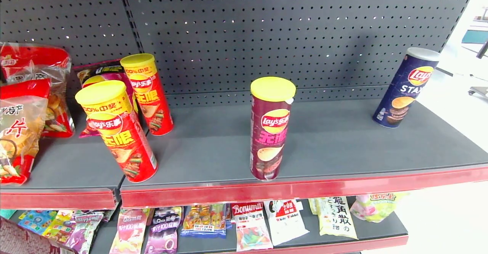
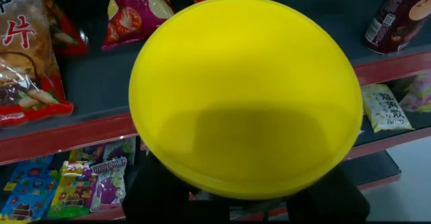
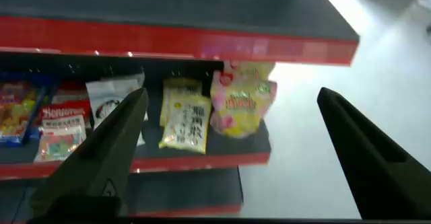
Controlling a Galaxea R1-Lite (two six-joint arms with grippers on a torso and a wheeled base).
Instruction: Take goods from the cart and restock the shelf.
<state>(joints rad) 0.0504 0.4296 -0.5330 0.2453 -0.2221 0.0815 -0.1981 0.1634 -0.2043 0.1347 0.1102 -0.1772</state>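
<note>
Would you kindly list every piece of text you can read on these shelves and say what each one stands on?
"Lay's", "STAX": blue can.
"Lay's乐事", "无限": maroon can.
"100%中奖", "无限": front red can.
"White Rabbit": white bag on the lower shelf.
"龍角散": pale packet beside it.
Some of the remaining print is too small or blurred to read.

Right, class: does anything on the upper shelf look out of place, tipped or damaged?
Nothing looks spilled or damaged. The blue chip can stands alone at the right end of the shelf, well apart from the maroon can, its nearest neighbour. It seems to lean, but that may be the lens.
</note>
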